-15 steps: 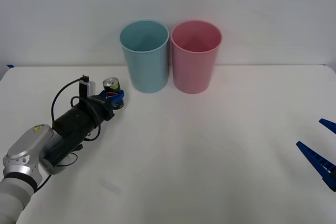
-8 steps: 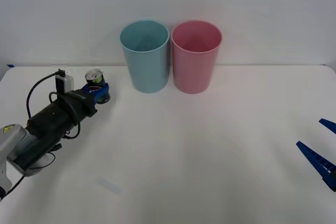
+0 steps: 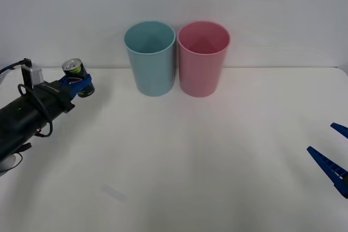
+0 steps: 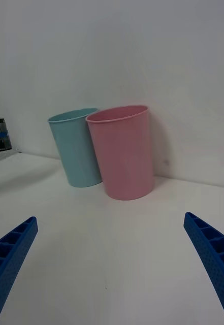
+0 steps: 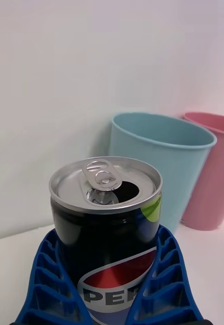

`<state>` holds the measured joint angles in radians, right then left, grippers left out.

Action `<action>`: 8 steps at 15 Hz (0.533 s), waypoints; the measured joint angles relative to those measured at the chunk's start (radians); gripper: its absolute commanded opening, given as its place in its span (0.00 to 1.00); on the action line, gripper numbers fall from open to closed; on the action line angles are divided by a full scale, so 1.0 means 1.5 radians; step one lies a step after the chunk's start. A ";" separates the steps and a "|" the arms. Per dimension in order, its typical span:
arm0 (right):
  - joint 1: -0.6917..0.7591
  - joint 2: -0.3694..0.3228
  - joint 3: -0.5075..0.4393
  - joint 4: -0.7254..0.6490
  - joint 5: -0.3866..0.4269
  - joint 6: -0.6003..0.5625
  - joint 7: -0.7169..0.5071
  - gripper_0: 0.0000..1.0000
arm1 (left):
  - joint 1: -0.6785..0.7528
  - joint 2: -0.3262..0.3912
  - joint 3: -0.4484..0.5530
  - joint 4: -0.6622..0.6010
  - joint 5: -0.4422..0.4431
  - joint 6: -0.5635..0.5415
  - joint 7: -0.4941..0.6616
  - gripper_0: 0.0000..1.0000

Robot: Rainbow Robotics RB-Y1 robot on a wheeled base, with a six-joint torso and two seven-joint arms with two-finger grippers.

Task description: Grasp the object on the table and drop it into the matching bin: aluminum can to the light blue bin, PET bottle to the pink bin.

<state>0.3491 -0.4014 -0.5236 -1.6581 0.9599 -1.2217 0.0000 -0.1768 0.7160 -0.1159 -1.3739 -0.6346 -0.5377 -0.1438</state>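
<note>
Possession of the aluminum can (image 3: 73, 69) is confirmed: it is clamped between the blue ribbed fingers (image 5: 45, 284) of the left gripper (image 3: 77, 83), held upright and lifted clear of the worktop (image 3: 217, 150). By this upright hold the open mouth at the silver top is kept level, which looks sensible if any liquid is left inside. The can is carried well to the left of the light blue bin (image 3: 150, 57), with its top above the level of that bin's rim, so a swing back toward the bin would be called for before any drop. The pink bin (image 3: 203, 57) is seen touching or just beside the light blue bin, on its right; care would be needed so that the can is released over the correct mouth.

Compared with a second ago, the can has been drawn away from the light blue bin: it was then just beside that bin's left wall, low by the worktop, and it is now found higher and much farther left. Both bins are unmoved. The right gripper (image 3: 331, 158) is parked far to the right of the pink bin, its fingers spread wide with nothing between them, exactly as before.
</note>
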 measured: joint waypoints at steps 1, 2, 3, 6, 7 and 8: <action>0.000 0.000 0.000 0.000 0.000 0.000 0.000 1.00 | 0.004 0.000 0.013 -0.004 -0.001 -0.010 0.006 0.00; 0.000 0.000 0.000 0.000 0.000 0.000 0.000 1.00 | 0.007 0.000 0.027 -0.013 -0.002 -0.016 0.012 0.00; 0.000 0.000 0.000 0.000 0.000 0.000 0.000 1.00 | 0.010 0.000 0.039 -0.027 -0.004 -0.017 0.022 0.00; 0.000 0.000 0.000 0.000 0.000 0.000 0.000 1.00 | 0.011 0.000 0.077 -0.075 -0.055 -0.020 0.105 0.00; 0.000 0.000 0.000 0.000 0.000 0.000 0.000 1.00 | 0.010 0.000 0.084 -0.089 -0.066 -0.021 0.130 0.00; 0.000 0.000 0.000 0.000 0.000 0.000 0.000 1.00 | 0.005 0.000 0.088 -0.102 -0.077 -0.021 0.154 0.00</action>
<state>0.3491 -0.4014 -0.5236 -1.6581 0.9599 -1.2217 0.0000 -0.1696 0.7164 0.0163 -1.5275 -0.7505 -0.5696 0.0878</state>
